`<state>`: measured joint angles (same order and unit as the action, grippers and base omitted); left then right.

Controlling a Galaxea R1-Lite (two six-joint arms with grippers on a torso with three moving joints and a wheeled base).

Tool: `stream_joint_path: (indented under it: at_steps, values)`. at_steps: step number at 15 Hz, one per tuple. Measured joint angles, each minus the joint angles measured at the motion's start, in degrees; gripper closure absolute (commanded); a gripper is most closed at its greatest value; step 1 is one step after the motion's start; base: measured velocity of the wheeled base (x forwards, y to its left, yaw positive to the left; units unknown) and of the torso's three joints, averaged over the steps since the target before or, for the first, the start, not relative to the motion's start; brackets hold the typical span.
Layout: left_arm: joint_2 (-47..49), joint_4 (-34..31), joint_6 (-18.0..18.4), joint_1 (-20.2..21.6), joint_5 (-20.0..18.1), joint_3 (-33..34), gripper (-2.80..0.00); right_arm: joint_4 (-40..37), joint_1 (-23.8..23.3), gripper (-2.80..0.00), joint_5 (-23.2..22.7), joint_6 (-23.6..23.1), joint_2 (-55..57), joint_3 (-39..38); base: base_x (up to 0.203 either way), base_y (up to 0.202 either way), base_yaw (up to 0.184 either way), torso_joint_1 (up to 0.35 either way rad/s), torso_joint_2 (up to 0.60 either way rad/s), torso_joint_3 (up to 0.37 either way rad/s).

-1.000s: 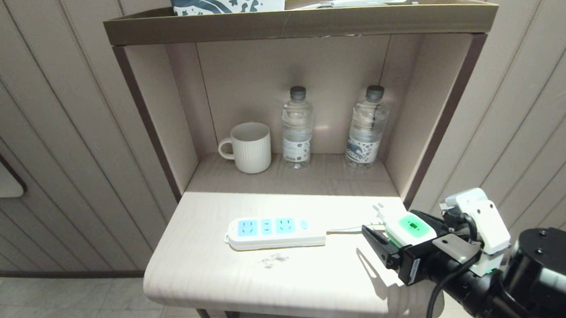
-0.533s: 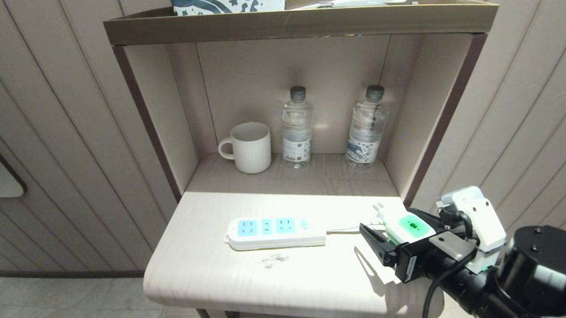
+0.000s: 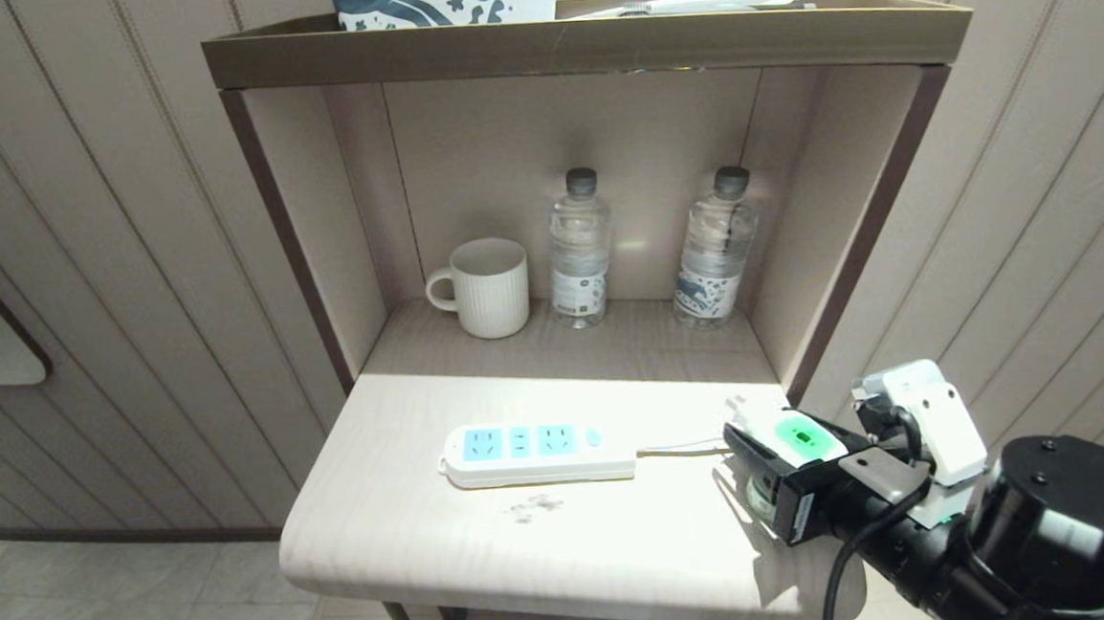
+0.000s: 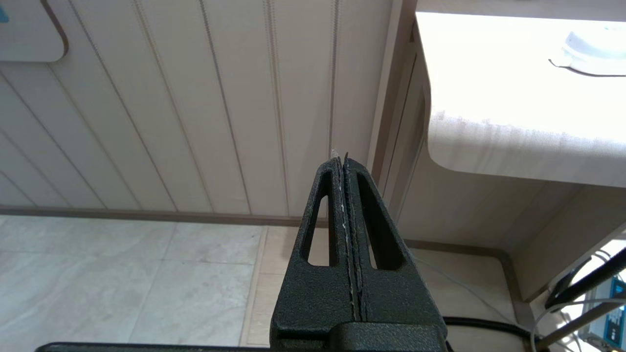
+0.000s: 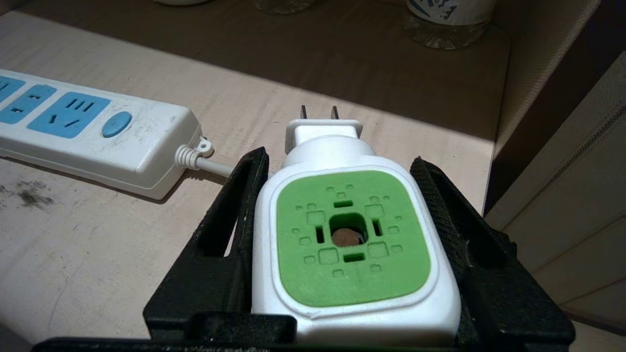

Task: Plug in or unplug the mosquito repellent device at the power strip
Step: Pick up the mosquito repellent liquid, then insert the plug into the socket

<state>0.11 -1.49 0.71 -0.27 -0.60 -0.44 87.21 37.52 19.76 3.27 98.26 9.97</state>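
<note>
Right gripper point(image 5: 342, 215) clamps the mosquito repellent device point(image 5: 349, 239) on the table point(image 3: 567, 549), prongs free.

Grasp sits across the white head's sides, jaws flush against both flanks, likely so the two metal prongs point(image 5: 319, 112) project clear ahead of the fingertips for insertion. Green perforated top faces up, a small dark well at its centre. The power strip point(image 3: 534, 453) lies flat ahead and off to one side of the tool, blue sockets upward, empty. Left gripper point(image 4: 345, 168) clenched, parked low beside the table.
</note>
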Motion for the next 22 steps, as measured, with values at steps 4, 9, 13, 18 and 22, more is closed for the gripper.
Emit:
stream_joint_path:
  at_steps: [4, 9, 13, 18, 22]
  values:
    - [0.0, 0.0, 0.0, 0.0, 0.0, 0.0, 0.00, 0.1, 0.0, 0.00, 0.1, 0.2, 0.5, -0.2, 0.000, 0.000, 0.000, 0.000, 0.00, 0.000]
    - [0.0, 0.0, 0.0, 0.0, 0.0, 0.0, 0.00, 0.1, 0.0, 0.00, 0.2, 0.1, 0.9, -0.2, 0.000, 0.000, 0.000, 0.000, 0.00, 0.000]
    - [0.0, 0.0, 0.0, 0.0, 0.0, 0.0, 0.00, 0.0, -0.1, 0.00, 1.9, -3.5, -4.5, 1.4, 0.000, 0.000, 0.000, 0.000, 0.00, 0.000]
    - [0.0, 0.0, 0.0, 0.0, 0.0, 0.0, 0.00, -1.1, 0.4, 0.00, 4.2, -8.4, -11.9, 3.4, 0.000, 0.000, 0.000, 0.000, 0.00, 0.000]
    - [0.0, 0.0, 0.0, 0.0, 0.0, 0.0, 0.00, -21.6, 1.2, 0.00, 4.3, -8.3, -24.5, 11.6, 0.000, 0.000, 0.000, 0.000, 0.00, 0.000]
